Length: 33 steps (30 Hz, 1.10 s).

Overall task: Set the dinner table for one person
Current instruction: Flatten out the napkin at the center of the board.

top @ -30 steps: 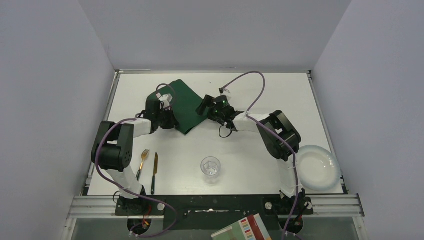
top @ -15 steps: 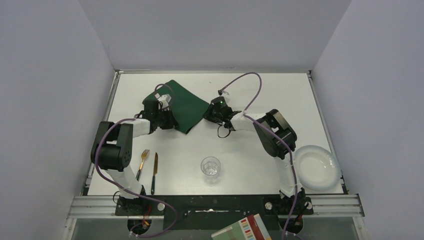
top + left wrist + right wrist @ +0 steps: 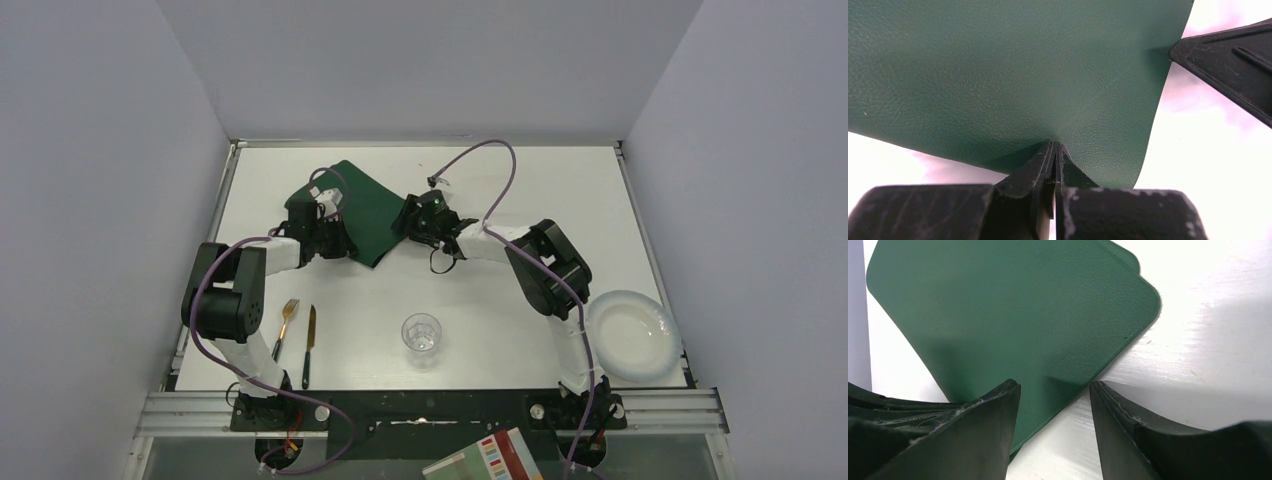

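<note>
A dark green placemat (image 3: 362, 200) lies askew on the far part of the white dinner table (image 3: 520, 180). My left gripper (image 3: 338, 240) is shut on the placemat's near left edge. In the left wrist view its jaws (image 3: 1054, 150) pinch the mat (image 3: 998, 75), which puckers up at the grip. My right gripper (image 3: 407, 222) stands open at the mat's right edge. In the right wrist view the gripper (image 3: 1054, 386) straddles that edge, with one fingertip (image 3: 1008, 395) over the mat (image 3: 1013, 310) and the other over bare table. Nothing is clamped between them.
Near the left arm's base lie a gold fork (image 3: 287, 318) and a dark knife (image 3: 310, 340). A clear glass (image 3: 421, 335) stands at the front middle. A white plate (image 3: 632, 335) sits at the front right. A book (image 3: 490, 458) lies below the table's near rail.
My right gripper has shifted a little to the left, onto the placemat's right edge. My left gripper has kept its pinch on the mat and barely moved.
</note>
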Each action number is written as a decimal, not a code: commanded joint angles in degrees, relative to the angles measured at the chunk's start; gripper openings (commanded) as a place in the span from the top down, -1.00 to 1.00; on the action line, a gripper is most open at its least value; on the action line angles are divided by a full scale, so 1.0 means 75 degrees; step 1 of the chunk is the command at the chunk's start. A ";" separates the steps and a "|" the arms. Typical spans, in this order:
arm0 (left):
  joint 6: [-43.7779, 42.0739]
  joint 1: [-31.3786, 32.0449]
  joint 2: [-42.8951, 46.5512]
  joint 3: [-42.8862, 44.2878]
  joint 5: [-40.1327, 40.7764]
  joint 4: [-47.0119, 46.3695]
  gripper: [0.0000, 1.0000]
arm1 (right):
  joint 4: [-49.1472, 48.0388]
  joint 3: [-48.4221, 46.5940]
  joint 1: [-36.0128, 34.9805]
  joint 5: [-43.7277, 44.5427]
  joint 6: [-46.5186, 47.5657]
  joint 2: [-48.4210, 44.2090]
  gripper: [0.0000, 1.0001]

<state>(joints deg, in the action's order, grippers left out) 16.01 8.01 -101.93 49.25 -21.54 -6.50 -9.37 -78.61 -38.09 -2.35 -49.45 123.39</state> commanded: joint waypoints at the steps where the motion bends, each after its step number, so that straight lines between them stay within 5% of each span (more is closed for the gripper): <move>1: -0.0072 -0.0049 -0.0188 -0.0125 0.0012 0.0515 1.00 | 0.0988 -0.0189 -0.0229 -0.0046 0.0106 0.0130 -0.10; 12: -0.0039 -0.0107 -0.0111 -0.0144 -0.0100 0.0486 1.00 | 0.1617 -0.0944 -0.0531 0.0631 0.0053 0.0737 0.19; 15: -0.0037 -0.0109 -0.0134 -0.0145 -0.0125 0.0480 1.00 | 0.1906 -0.1233 -0.0548 0.0863 0.0086 0.0825 0.65; 19: -0.0037 -0.0110 -0.0140 -0.0155 -0.0163 0.0477 1.00 | 0.2172 -0.1534 -0.0490 0.1192 0.0300 0.0800 0.96; 33: -0.0019 -0.0007 -0.0243 -0.0062 -0.0472 0.0387 1.00 | 0.2762 -0.2208 -0.0090 0.1622 0.1040 -0.0106 1.00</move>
<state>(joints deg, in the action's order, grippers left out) 16.38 7.51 -102.26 49.21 -24.36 -6.44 7.66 -91.90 -40.88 4.27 -45.58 128.05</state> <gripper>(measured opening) 0.007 0.029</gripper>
